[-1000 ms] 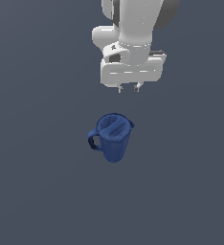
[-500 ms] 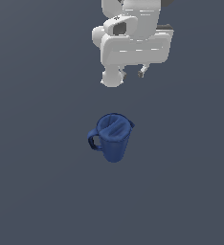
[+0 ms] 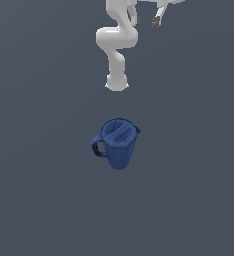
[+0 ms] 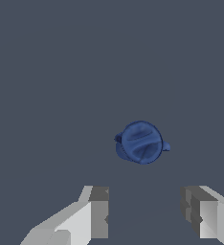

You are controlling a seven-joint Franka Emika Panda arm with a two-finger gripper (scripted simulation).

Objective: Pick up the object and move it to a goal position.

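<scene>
Fingers (image 4: 98,213) are standing wide apart with nothing between them, the gripper (image 4: 145,213) is hanging high above and well clear of the dark blue pitcher (image 3: 118,143), which is sitting upright on the grey floor (image 3: 39,190).

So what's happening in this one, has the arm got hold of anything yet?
Not yet. The dark blue pitcher stands upright on the grey floor, handle toward the exterior view's left, untouched. The white arm is well above and beyond it, with the gripper high up and its jaws spread wide and empty. In the wrist view the pitcher sits far below, ahead of the jaws rather than between them. The grasp hasn't begun.
</scene>
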